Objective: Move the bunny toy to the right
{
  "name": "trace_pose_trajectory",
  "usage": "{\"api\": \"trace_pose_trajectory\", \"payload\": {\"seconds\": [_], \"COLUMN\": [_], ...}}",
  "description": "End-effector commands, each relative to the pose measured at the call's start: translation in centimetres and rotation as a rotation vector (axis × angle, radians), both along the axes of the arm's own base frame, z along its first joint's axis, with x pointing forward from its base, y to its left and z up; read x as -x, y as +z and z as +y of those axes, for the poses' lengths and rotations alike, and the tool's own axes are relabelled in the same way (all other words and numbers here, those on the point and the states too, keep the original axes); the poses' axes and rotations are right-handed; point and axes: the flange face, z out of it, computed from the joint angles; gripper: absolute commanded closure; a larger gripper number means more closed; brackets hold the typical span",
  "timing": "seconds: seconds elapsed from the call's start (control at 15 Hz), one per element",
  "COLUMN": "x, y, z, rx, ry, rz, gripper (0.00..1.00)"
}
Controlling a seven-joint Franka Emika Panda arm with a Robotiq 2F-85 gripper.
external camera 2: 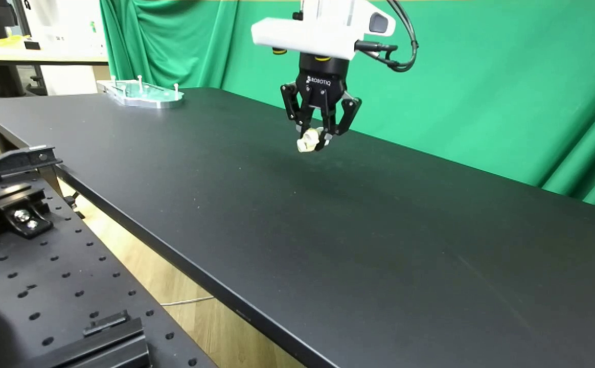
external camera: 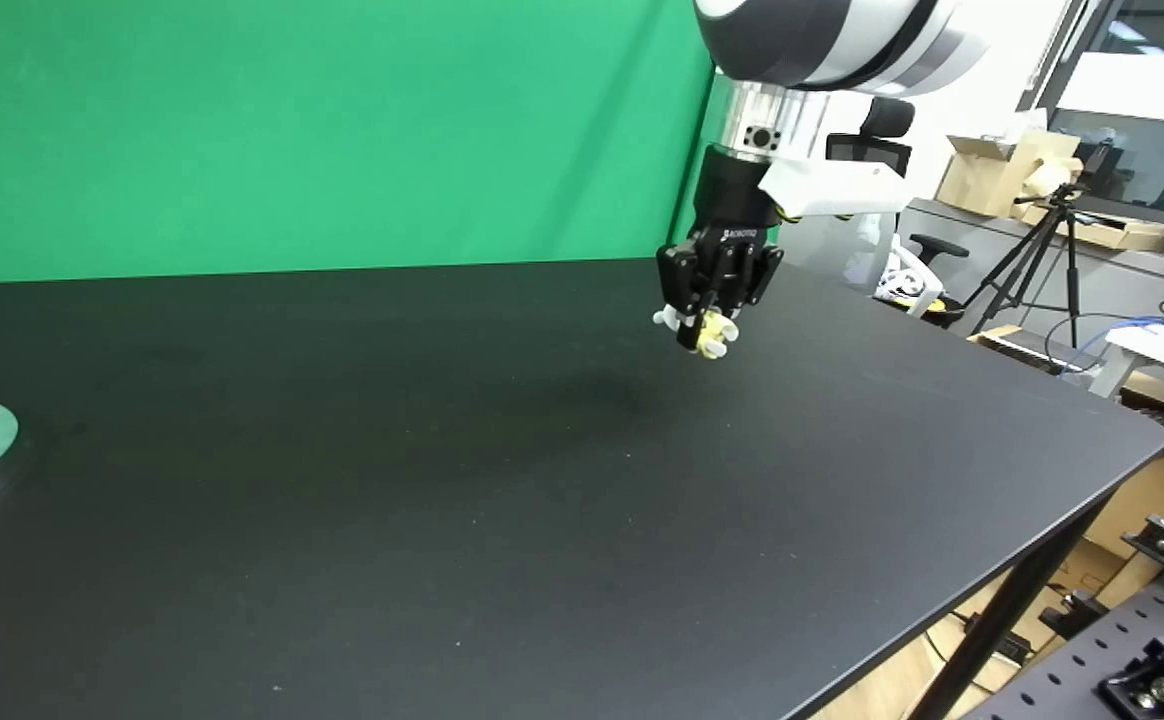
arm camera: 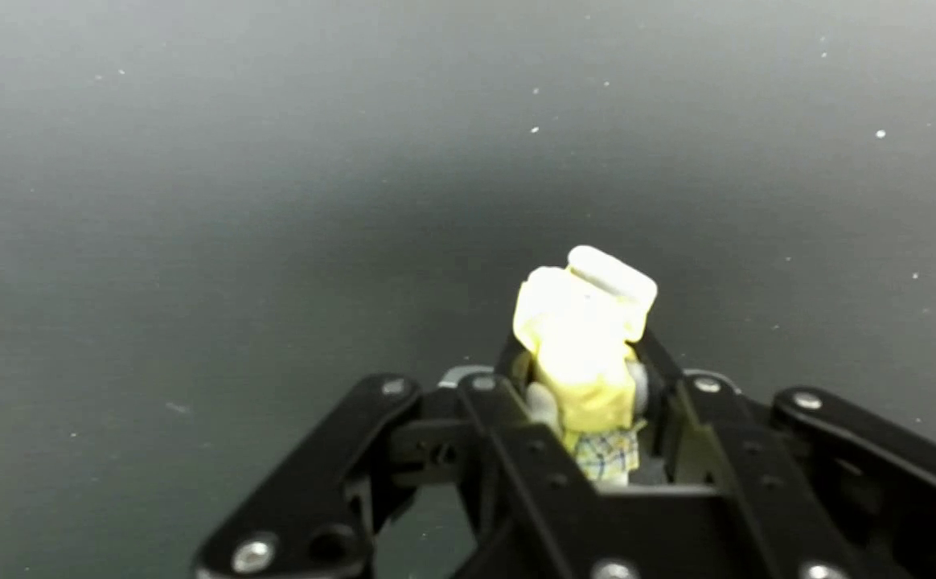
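The bunny toy (arm camera: 580, 346) is pinched between the fingers (arm camera: 535, 450) of the gripper (external camera 2: 314, 137), one pressed to each side of its body; in the wrist view, what looks to be the pale head is thrust out beyond the fingertips, while a scrap of checked cloth (arm camera: 606, 452) is tucked deeper, toward the palm. The toy appears to be held clear of the table (external camera 2: 277, 220) under the gripper, for in both exterior views a soft shadow (external camera: 612, 390) is cast on the surface below and no contact is seen. From this, the grasp and the lift may be judged complete. Whether the shift to the right has been made, or how much of it is left, cannot be told, since no goal is marked beneath the gripper. What can be counted as outstanding is the setting down: the toy should be lowered with the gripper until it is supported, and only then should the grip be loosened. A transparent plate with posts (external camera 2: 149, 104) is seen well apart from the gripper, so no hindrance is expected from it.
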Motion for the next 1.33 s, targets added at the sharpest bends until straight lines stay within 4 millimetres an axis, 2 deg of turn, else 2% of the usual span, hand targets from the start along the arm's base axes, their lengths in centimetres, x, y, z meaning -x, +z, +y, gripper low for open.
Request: {"api": "trace_pose_trajectory", "payload": {"seconds": [0.0, 0.6, 0.67, 0.73, 0.8, 1.13, 1.27], "x": [0.4, 1.5, 1.6, 1.7, 1.8, 1.8, 1.7], "y": [-0.1, -2.7, -2.7, -2.8, -2.7, -1.5, -0.5], "z": [-2.1, -6.4, -6.8, -7.0, -7.2, -7.2, -6.9], "rx": [0.0, 0.02, 0.022, 0.024, 0.026, 0.027, 0.024], "ry": [-0.058, -0.107, -0.115, -0.12, -0.125, -0.131, -0.13], "rz": [0.019, 0.049, 0.051, 0.049, 0.045, 0.017, 0.005], "gripper": [0.92, 0.92, 0.45, 0.44, 0.39, 0.05, 0.0]}}
